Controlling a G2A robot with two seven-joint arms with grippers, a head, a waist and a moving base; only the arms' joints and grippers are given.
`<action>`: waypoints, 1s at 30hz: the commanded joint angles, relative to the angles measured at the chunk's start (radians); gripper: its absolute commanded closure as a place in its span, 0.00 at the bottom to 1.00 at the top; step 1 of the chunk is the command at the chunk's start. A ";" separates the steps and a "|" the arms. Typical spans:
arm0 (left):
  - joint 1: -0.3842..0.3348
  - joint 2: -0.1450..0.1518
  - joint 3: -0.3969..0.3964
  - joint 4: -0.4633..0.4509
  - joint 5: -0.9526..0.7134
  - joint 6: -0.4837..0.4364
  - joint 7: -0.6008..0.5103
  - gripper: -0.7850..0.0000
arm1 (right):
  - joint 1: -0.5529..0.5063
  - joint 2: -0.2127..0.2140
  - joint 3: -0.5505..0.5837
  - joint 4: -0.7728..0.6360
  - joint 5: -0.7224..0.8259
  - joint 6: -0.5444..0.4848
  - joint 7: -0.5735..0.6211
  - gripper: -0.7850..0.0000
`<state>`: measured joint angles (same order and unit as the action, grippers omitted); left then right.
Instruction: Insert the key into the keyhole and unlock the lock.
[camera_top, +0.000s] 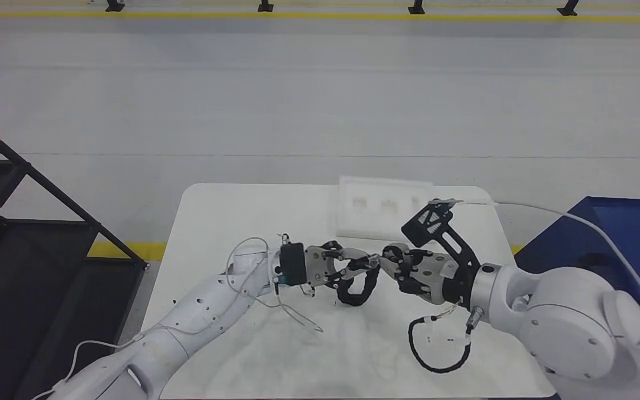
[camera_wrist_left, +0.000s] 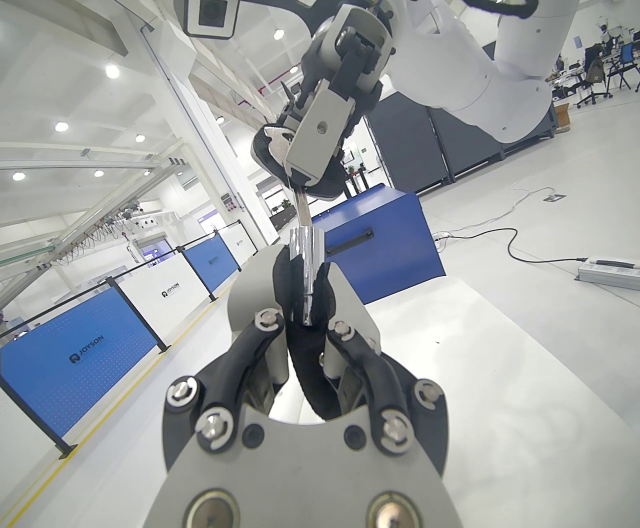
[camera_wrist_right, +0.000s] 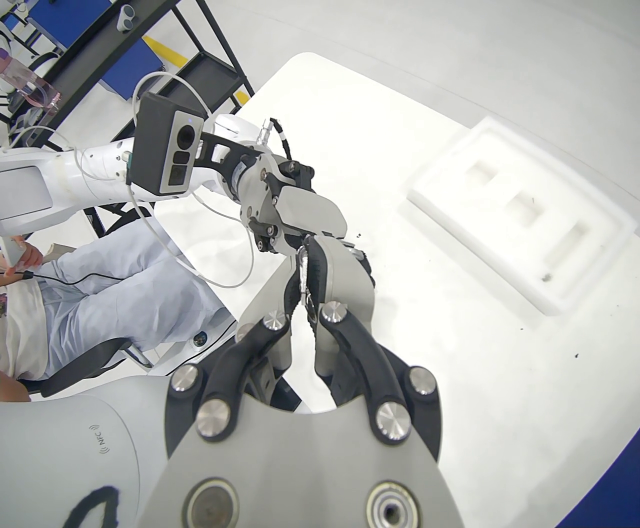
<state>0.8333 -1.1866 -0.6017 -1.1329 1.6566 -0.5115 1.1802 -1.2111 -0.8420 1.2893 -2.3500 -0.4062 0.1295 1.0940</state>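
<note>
The left gripper (camera_wrist_left: 300, 274) is closed on the lock (camera_wrist_left: 306, 265), a chrome cylinder with a black body, and holds it in the air above the white table (camera_top: 230, 220). The right gripper (camera_wrist_right: 307, 270) is closed on the silver head of the key (camera_wrist_left: 274, 144). The blade of the key reaches the upper end of the chrome cylinder; how deep it sits inside I cannot tell. In the top view both grippers meet over the middle of the table, and a black loop (camera_top: 353, 288) hangs under them. A white foam tray (camera_top: 385, 205) with three recesses lies at the far edge of the table. The floor (camera_top: 300, 90) is pale grey, with a yellow line (camera_top: 300, 15) far behind. A blue cabinet (camera_wrist_left: 380, 235) stands near the table, and blue-and-white barriers (camera_wrist_left: 80, 345) are further away in the hall.
</note>
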 joint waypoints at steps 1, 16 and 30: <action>0.002 -0.001 -0.004 0.001 -0.002 0.000 0.002 1.00 | -0.004 -0.001 -0.001 0.000 0.002 0.003 -0.005 1.00; 0.014 -0.009 -0.024 -0.012 0.006 -0.017 0.006 1.00 | -0.022 -0.003 -0.010 0.000 -0.020 0.028 -0.005 1.00; 0.018 -0.012 -0.036 -0.020 0.054 -0.021 -0.024 1.00 | 0.002 -0.007 -0.038 0.023 -0.039 0.039 0.035 1.00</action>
<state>0.8508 -1.1983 -0.6374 -1.1522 1.7072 -0.5330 1.1583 -1.2122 -0.8487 1.2531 -2.3291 -0.4446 0.1683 1.1268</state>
